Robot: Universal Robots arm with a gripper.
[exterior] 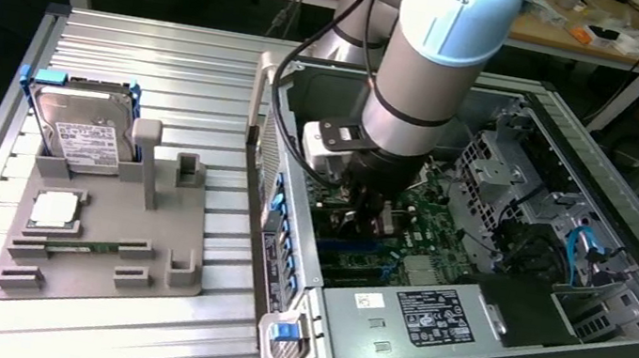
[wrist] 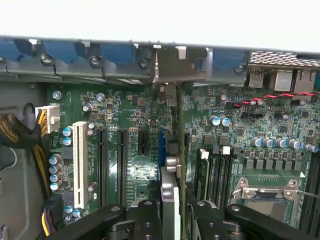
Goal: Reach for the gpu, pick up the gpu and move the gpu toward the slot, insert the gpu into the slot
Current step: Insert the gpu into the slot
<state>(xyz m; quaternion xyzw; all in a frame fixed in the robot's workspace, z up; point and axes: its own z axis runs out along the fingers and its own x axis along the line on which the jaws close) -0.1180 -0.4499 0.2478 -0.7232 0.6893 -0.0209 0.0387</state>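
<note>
In the wrist view the gpu (wrist: 171,172) stands edge-on between my fingers, a thin dark card with silvery parts on its side. Its metal end bracket (wrist: 169,95) reaches the case's rear wall. My gripper (wrist: 172,220) is shut on the card, one black finger (wrist: 147,220) on each flat side. The blue slot (wrist: 161,145) shows as a narrow strip right beside the card's lower edge; whether the card sits in it I cannot tell. In the exterior view the gripper (exterior: 374,218) is deep inside the open computer case (exterior: 282,259), low over the green motherboard (exterior: 435,211).
On the motherboard a white slot (wrist: 79,165), black slots (wrist: 102,165), memory strips (wrist: 215,175) and the processor socket (wrist: 270,195) flank the card. Outside the case a grey fixture (exterior: 93,250) carries a hard drive (exterior: 85,139) and a processor chip (exterior: 56,208). A power supply (exterior: 439,316) fills the case's near end.
</note>
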